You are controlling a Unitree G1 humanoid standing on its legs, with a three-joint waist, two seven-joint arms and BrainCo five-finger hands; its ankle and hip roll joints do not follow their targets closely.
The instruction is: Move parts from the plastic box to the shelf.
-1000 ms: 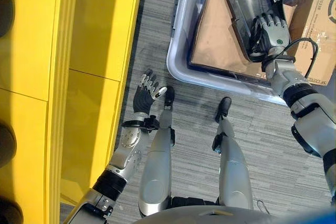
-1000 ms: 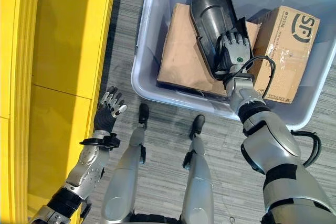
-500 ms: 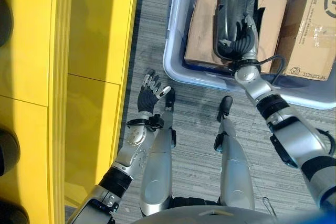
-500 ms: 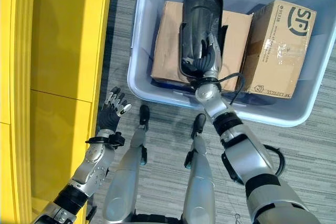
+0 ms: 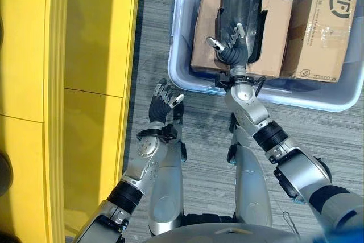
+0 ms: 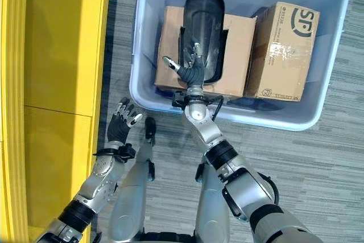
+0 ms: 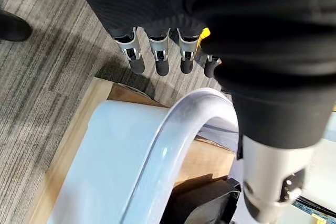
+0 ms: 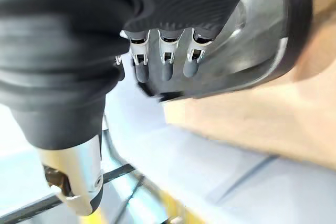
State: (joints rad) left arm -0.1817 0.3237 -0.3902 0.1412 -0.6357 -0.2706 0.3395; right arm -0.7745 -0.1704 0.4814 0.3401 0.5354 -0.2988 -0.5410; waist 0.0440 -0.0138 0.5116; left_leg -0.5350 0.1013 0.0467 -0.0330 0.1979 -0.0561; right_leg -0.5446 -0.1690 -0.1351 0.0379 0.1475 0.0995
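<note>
The black part has just been laid in the plastic box [image 6: 135,55].

Your right hand [image 6: 190,70], fingers spread, hovers at the black moulded part [image 6: 203,21] lying on a cardboard box [image 6: 170,44]. Your left hand [image 5: 161,102] hangs open beside the yellow shelf [image 5: 74,83].

Yellow shelf [image 5: 85,55] cut off at edge; part's [image 6: 202,21] near end perhaps behind right hand [image 6: 190,72]
</note>
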